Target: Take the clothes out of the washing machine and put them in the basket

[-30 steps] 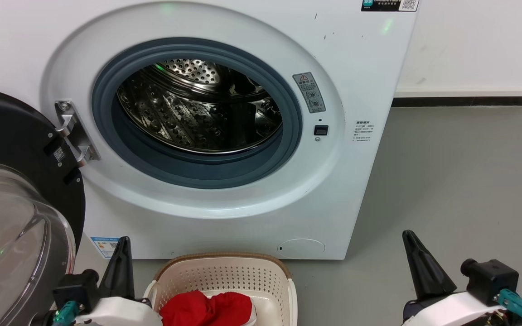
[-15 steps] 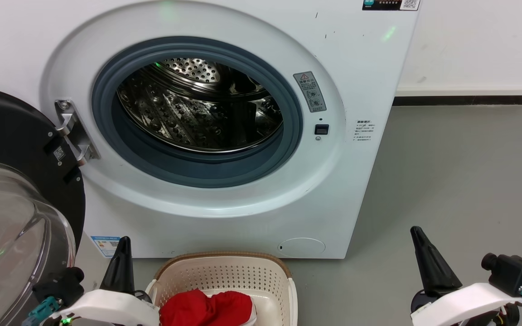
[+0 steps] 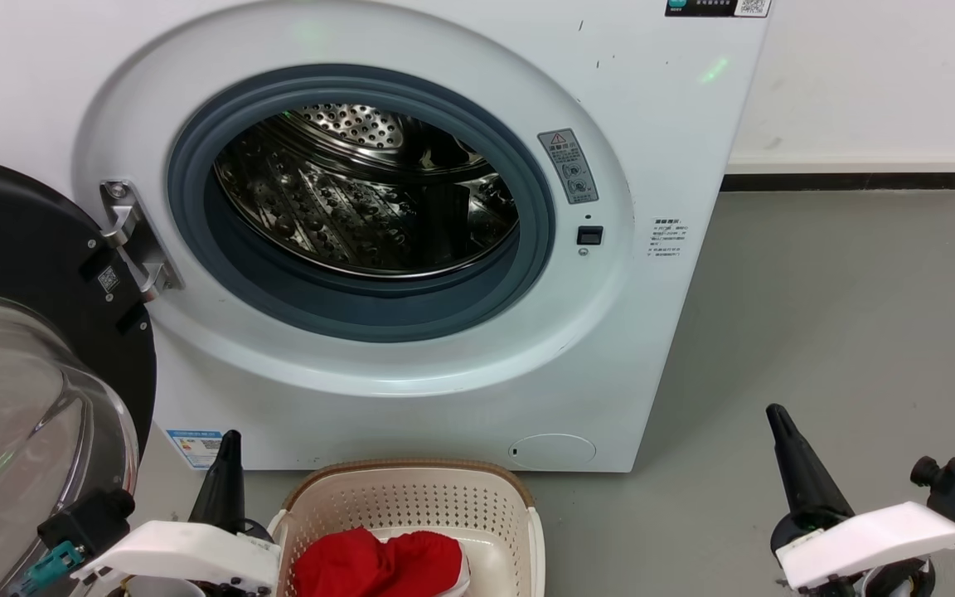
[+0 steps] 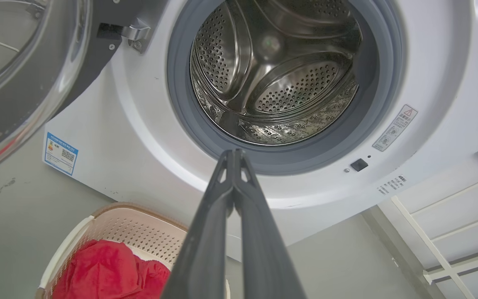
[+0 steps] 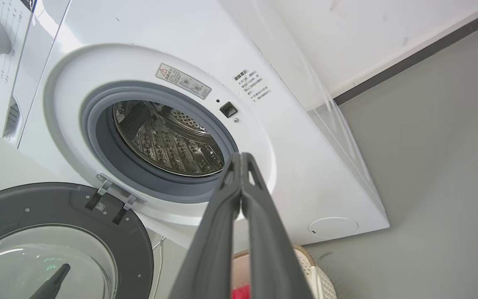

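The washing machine (image 3: 444,414) stands with its door (image 3: 21,332) swung open to the left, and its steel drum (image 3: 361,199) shows bare metal inside. Below the porthole the cream basket (image 3: 411,497) sits on the floor with the red clothes (image 3: 378,564) lying in it. My left gripper (image 3: 229,444) is shut just left of the basket, holding nothing. Off to the right my right gripper (image 3: 776,414) is shut over bare floor. In the left wrist view the left gripper (image 4: 233,153) points at the porthole's lower rim, above the clothes (image 4: 106,270). In the right wrist view the right gripper (image 5: 242,155) is also closed.
The open glass door (image 4: 19,70) juts out beside my left arm. Grey floor (image 3: 842,315) stretches to the right of the machine up to a white wall with a dark skirting (image 3: 842,182). A white rack (image 4: 450,232) shows at the right of the left wrist view.
Both arms have drawn outward and down: the left forearm slid left, the right gripper moved right. The clothes and basket have not moved.
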